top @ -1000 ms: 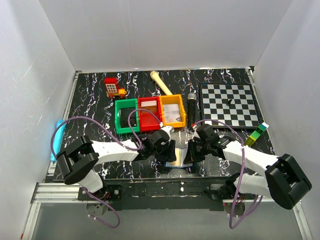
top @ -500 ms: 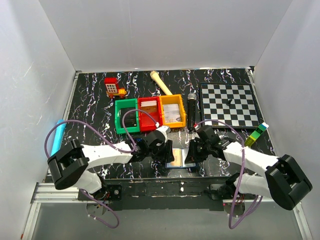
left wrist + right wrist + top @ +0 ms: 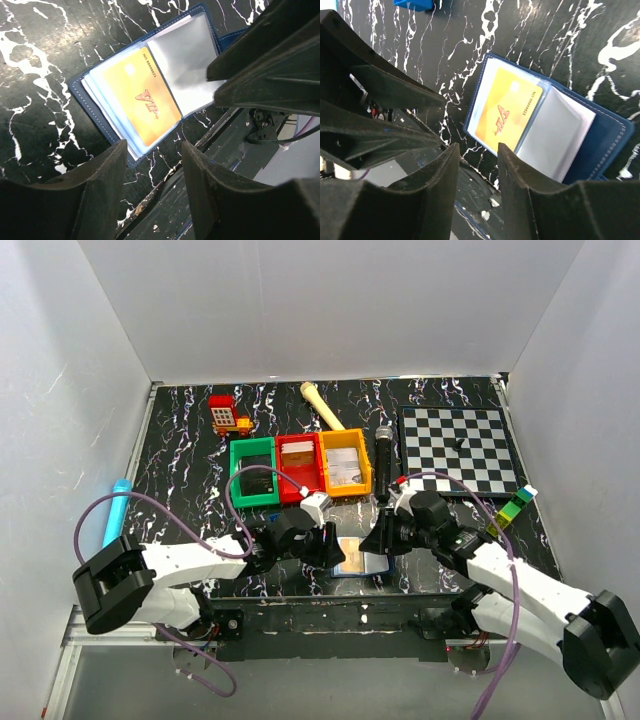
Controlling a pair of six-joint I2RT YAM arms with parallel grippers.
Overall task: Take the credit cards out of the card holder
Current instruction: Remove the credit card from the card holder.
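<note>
Your right end effector [image 3: 476,150] has opened, empty. The card holder [image 3: 360,558] lies spread flat on the counter [image 3: 180,440] between it and your left end effector [image 3: 152,147], also open, credit cards [image 3: 142,97] inside.

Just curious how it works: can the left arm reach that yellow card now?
Probably yes: the wallet lies open, the yellow card faces up, and the left arm's open jaws hang right beside it. Only a clear sleeve seems to cover it.
</note>
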